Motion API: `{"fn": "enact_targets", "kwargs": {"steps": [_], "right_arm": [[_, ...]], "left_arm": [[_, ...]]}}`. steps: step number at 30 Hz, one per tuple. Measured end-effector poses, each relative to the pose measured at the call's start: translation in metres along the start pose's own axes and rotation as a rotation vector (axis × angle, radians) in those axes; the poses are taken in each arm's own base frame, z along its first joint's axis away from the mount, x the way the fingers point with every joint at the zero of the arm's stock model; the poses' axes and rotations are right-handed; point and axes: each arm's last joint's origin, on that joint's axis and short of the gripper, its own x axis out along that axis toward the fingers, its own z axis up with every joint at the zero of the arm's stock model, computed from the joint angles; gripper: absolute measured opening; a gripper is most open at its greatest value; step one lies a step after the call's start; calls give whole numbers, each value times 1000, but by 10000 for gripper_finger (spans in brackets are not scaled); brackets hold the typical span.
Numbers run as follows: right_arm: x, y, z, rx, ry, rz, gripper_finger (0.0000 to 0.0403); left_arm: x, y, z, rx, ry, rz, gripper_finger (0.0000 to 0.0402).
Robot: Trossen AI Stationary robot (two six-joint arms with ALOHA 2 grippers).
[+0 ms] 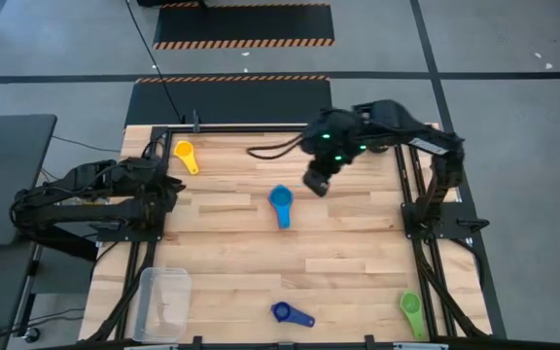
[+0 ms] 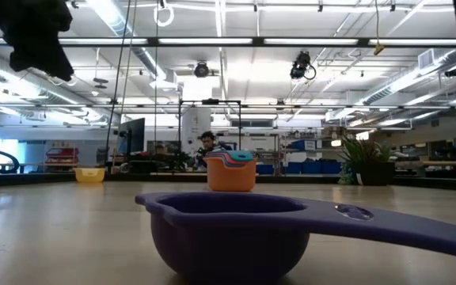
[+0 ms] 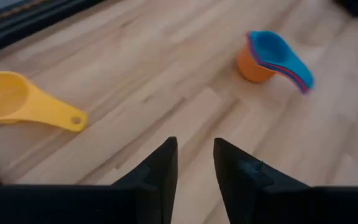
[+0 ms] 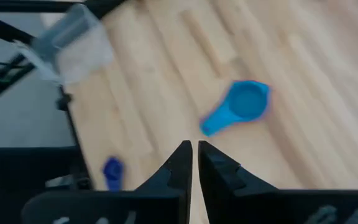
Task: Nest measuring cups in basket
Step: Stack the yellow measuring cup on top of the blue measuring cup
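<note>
Progress: a partial nest exists. A stack of small plastic measuring cups [image 1: 280, 200], orange outermost with light blue on top, stands at frame centre on the wooden desk [image 1: 231, 243].

Outstanding: the yellow cup [image 1: 185, 153] upper left, the dark blue cup [image 1: 285, 313] bottom centre and the green cup [image 1: 411, 306] lower right lie apart.

The clear plastic rectangular basket [image 1: 161, 301], lower left, holds no cups.

The right hand [image 1: 317, 184], above the stack, is nearly clenched and grasps nothing. The left hand [image 3: 194, 168] moves at left, slightly parted, empty.
</note>
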Motion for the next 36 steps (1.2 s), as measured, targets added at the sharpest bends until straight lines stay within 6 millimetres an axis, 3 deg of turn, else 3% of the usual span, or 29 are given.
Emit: {"fn": "enact_targets", "kwargs": {"steps": [7,15,24,28,36], "right_arm": [[-39,-5,-18,-20,-87,-70,19],[-52,-7,-23,-64,-107,-60,12],[-52,-7,-23,-108,-104,-62,11],[-52,-8,-25,-128,-86,-71,11],[-52,-8,-25,-214,-81,-67,11]], "left_arm": [[25,-4,10,-160,18,224,110],[69,0,42,-454,-73,352,110],[101,39,61,-693,-96,523,110],[114,59,68,-787,-72,521,110],[143,92,64,-916,42,603,109]]}}
